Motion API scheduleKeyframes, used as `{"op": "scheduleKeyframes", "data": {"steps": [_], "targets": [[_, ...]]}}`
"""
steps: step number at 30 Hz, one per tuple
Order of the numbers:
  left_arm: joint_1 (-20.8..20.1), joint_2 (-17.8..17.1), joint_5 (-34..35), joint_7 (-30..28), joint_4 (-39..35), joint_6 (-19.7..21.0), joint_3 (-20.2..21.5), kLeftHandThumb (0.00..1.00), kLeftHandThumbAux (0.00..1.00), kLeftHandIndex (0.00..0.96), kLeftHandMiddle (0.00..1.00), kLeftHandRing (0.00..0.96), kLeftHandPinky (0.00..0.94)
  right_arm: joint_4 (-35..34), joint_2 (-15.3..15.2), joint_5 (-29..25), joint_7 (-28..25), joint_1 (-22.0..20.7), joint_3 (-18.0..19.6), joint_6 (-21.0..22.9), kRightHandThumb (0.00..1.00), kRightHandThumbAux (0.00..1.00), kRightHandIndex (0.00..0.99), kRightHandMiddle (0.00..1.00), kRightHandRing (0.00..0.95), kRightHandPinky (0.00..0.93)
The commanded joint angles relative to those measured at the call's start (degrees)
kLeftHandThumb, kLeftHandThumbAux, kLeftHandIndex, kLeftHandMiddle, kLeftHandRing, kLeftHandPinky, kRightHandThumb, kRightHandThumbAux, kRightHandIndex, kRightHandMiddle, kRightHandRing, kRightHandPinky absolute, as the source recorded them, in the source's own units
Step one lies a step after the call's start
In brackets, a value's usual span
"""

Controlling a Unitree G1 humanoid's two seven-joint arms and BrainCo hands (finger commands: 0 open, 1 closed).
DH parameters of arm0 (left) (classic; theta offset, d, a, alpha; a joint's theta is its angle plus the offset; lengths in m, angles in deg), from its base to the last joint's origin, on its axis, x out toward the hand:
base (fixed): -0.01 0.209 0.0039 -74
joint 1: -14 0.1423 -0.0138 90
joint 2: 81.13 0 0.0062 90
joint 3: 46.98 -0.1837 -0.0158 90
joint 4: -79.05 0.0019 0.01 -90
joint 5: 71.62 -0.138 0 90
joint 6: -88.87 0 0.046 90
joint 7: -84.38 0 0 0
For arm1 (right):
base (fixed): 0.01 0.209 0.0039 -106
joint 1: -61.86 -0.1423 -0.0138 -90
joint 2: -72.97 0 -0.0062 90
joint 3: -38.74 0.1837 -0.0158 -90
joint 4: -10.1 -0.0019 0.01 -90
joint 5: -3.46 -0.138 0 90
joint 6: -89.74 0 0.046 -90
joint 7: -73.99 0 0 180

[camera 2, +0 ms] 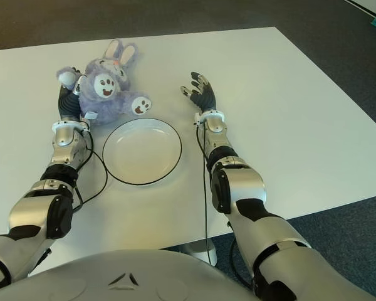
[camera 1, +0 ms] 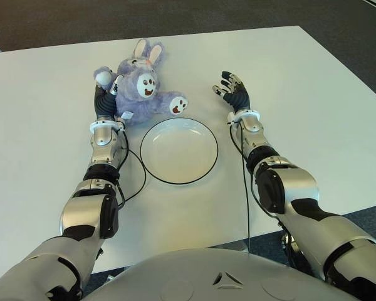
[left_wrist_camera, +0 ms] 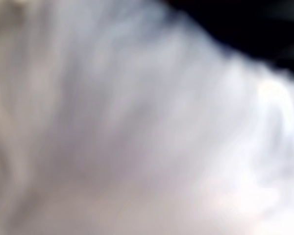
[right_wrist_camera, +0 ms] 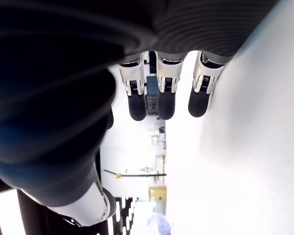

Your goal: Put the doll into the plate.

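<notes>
Centre frame, the round white plate with a dark rim (camera 1: 178,150) sits on the white table (camera 1: 313,106). Upper left, the left hand (camera 1: 105,95) is open against the fluffy purple plush rabbit doll (camera 1: 144,88). Right of centre, the right hand (camera 1: 233,92) has its fingers spread, holding nothing.

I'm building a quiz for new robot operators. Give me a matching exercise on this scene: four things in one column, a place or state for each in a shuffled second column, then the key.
Things
1. doll
2. plate
3. left hand
4. right hand

Places or states
A. empty, on the table between the two arms
B. open, fingers spread, holding nothing
C. lying on the table beyond the plate
D. touching the doll at its side

Pairs: 1-C, 2-A, 3-D, 4-B
</notes>
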Motion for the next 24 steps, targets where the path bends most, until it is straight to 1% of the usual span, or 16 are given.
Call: {"op": "scheduleKeyframes", "data": {"steps": [1, 6, 8, 16, 24], "targets": [[6.8, 2.6, 0.1, 0.3, 3.7, 0.3, 0.1, 0.0, 0.458, 0.0, 0.079, 0.057, 0.027, 1.3, 0.0, 0.5, 0.2, 1.6, -0.1, 1.7, 0.374, 0.856, 0.149, 0.112, 0.087, 0.11], [6.9, 2.6, 0.3, 0.1, 3.7, 0.1, 0.1, 0.0, 0.457, 0.0, 0.08, 0.059, 0.032, 1.3, 0.1, 0.5, 0.4, 1.6, -0.2, 1.5, 0.349, 0.859, 0.146, 0.109, 0.085, 0.106], [6.9, 2.6, 0.2, 0.1, 3.6, 0.1, 0.1, 0.0, 0.458, 0.0, 0.076, 0.057, 0.025, 1.3, 0.1, 0.5, 0.5, 1.7, -0.2, 1.4, 0.348, 0.857, 0.163, 0.114, 0.086, 0.114], [6.7, 2.4, 0.1, 0.3, 3.7, 0.3, 0.1, 0.0, 0.453, 0.0, 0.075, 0.05, 0.004, 1.3, 0.2, 0.4, 0.7, 1.8, -0.1, 1.2, 0.389, 0.854, 0.177, 0.125, 0.096, 0.126], [6.4, 2.2, -0.1, 0.7, 3.7, 0.3, 0.0, 0.0, 0.447, 0.0, 0.08, 0.06, 0.023, 1.3, 0.2, 0.5, 0.7, 1.9, -0.1, 1.0, 0.376, 0.852, 0.167, 0.119, 0.092, 0.115]]}}
